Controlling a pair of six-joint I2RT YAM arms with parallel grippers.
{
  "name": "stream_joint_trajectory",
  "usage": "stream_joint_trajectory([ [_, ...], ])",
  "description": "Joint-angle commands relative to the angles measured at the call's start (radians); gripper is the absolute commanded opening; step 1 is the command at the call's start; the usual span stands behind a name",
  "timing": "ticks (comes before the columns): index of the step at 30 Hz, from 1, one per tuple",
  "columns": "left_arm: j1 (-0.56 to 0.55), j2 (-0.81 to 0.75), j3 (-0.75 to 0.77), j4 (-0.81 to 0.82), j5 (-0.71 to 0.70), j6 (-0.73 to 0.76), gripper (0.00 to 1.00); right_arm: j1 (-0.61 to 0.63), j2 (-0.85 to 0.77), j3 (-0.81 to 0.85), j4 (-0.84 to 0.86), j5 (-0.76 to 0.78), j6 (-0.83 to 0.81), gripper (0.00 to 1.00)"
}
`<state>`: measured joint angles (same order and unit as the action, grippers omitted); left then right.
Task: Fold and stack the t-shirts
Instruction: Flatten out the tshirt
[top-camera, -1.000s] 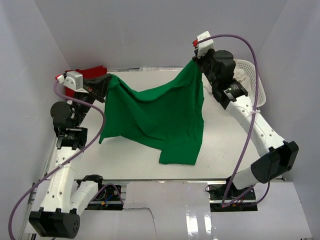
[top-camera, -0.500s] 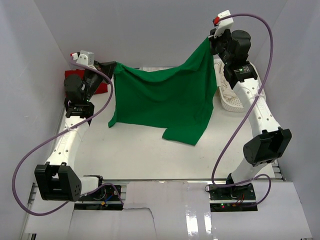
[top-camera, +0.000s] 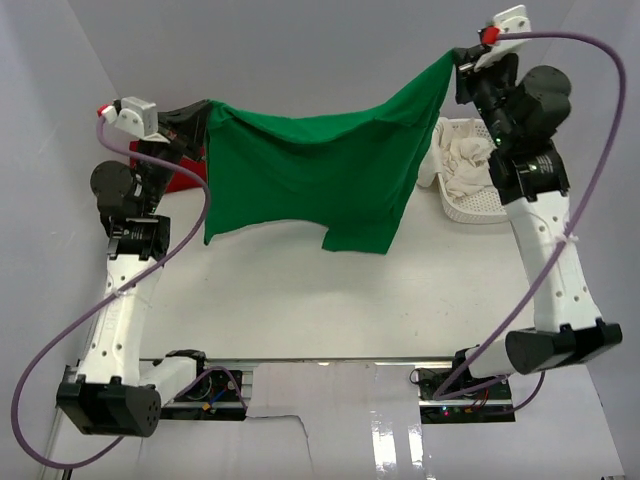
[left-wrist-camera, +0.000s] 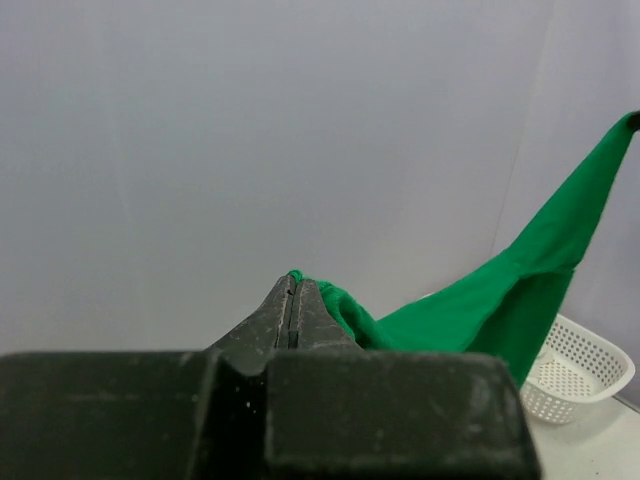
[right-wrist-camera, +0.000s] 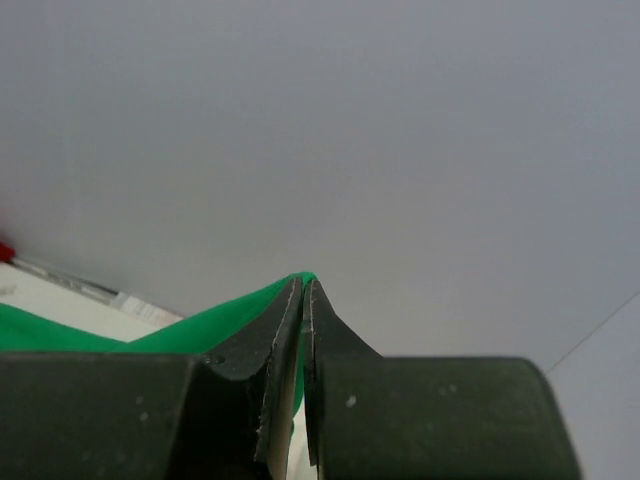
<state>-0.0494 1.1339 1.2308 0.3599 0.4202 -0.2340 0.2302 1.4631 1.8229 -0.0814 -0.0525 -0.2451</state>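
Both arms have swung higher and farther apart than a second ago, so the bright green short-sleeved cloth t-shirt (top-camera: 310, 185) is now drawn out into a wider sheet. It hangs between the two arms above the far half of the worktop, its top edge dipping slightly in the middle and one longer flap hanging on the right.

The right arm stands tall from its base, its forearm nearly upright and its wrist bent towards the left at the top. The left arm rises along the left wall, folds at the elbow and reaches to the right.

A white plastic mesh basket (top-camera: 478, 208) sits at the far right, holding crumpled cream-white cloth (top-camera: 462, 160). A red t-shirt (top-camera: 186, 180) shows behind the left wrist.

The right pincer (top-camera: 458, 58) is clamped on the shirt's upper right corner. The left pincer (top-camera: 205, 112) is pinched tight on the upper left corner.
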Motion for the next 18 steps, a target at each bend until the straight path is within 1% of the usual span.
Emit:
stream_joint_trajectory([
  [1,0.003,-0.124,-0.059,-0.006,-0.026,-0.001,0.00,0.003,-0.162,-0.017,0.069,-0.018,-0.010,0.08],
  [3,0.003,-0.173,-0.100,-0.006,-0.024,-0.002,0.00,0.014,-0.207,-0.025,0.071,-0.009,-0.032,0.08],
  [6,0.003,-0.267,-0.114,-0.009,-0.026,-0.002,0.00,0.044,-0.296,-0.020,0.059,0.011,-0.062,0.08],
  [8,0.003,-0.315,-0.110,-0.016,-0.017,-0.001,0.00,0.046,-0.375,-0.024,0.049,-0.012,-0.063,0.08],
  [9,0.003,-0.366,-0.103,-0.021,-0.009,-0.002,0.00,0.046,-0.404,-0.028,0.045,-0.026,-0.063,0.08],
  [10,0.003,-0.393,-0.100,-0.021,-0.008,-0.007,0.00,0.046,-0.464,-0.033,0.045,-0.030,-0.062,0.08],
  [12,0.003,-0.462,-0.094,-0.024,-0.009,-0.019,0.00,0.044,-0.521,-0.053,0.039,-0.040,-0.062,0.08],
  [16,0.003,-0.534,-0.091,-0.038,0.002,-0.047,0.00,0.037,-0.648,-0.059,-0.015,-0.092,-0.059,0.08],
  [18,0.003,-0.569,-0.106,-0.038,0.009,-0.070,0.00,0.009,-0.719,-0.086,-0.012,-0.124,-0.049,0.08],
])
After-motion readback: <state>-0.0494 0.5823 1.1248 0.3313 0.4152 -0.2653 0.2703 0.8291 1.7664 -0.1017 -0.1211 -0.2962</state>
